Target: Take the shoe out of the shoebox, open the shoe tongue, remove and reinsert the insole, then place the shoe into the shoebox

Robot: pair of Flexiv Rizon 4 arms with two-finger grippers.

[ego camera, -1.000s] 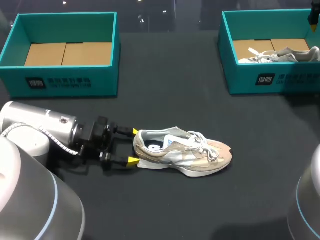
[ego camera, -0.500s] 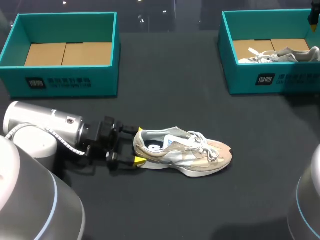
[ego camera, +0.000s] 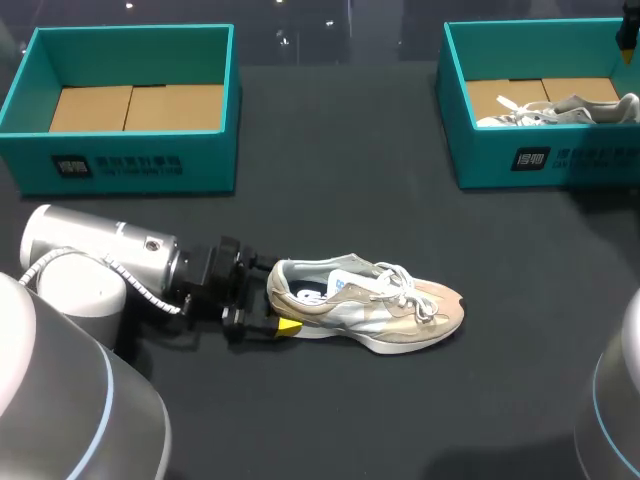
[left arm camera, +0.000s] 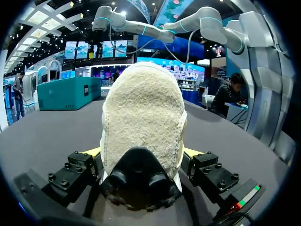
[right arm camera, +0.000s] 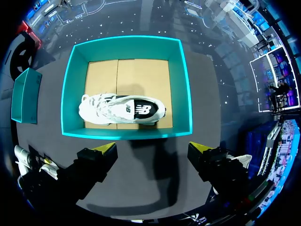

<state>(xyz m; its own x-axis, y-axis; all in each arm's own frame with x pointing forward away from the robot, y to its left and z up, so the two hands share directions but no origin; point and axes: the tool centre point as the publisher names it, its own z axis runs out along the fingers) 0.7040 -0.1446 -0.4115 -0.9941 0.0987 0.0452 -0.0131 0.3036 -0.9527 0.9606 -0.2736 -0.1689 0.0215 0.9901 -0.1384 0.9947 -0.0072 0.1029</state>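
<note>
Left gripper (left arm camera: 142, 151), spread wide and clamping nothing, straddles the heel of the beige laced sneaker (ego camera: 365, 305), presumably to steady it.

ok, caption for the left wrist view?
Left gripper straddles the heel of the beige sneaker on the dark table.

A dark grey matte table (ego camera: 340, 190) lies evenly lit.

We see the shoe (left arm camera: 143, 117) heel-on at twelve o'clock of our left gripper (left arm camera: 142, 153), its fuzzy cream heel upright on the dark table (left arm camera: 51, 136); a teal shoebox (left arm camera: 66, 93) stands far off at ten o'clock
</note>
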